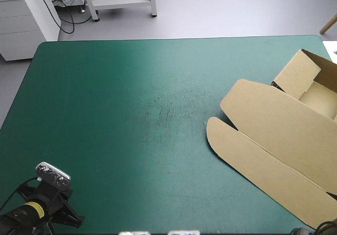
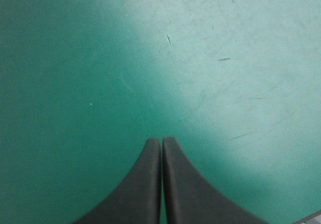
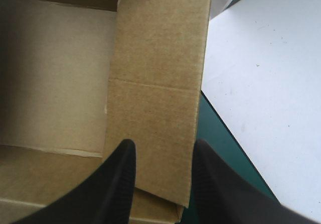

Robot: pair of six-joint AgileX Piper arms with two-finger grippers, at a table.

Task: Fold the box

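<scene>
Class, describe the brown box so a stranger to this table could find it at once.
Start at the teal-green table cover and look to its right edge. There lies the brown cardboard box, a cut sheet with a long round-cornered flat panel and walls raised at its far end. It alone is brown, and the right pincer's open fingers straddle one flap.

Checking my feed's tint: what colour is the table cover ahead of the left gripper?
The cover is plain teal-green, faintly scuffed; best in the high view.
</scene>
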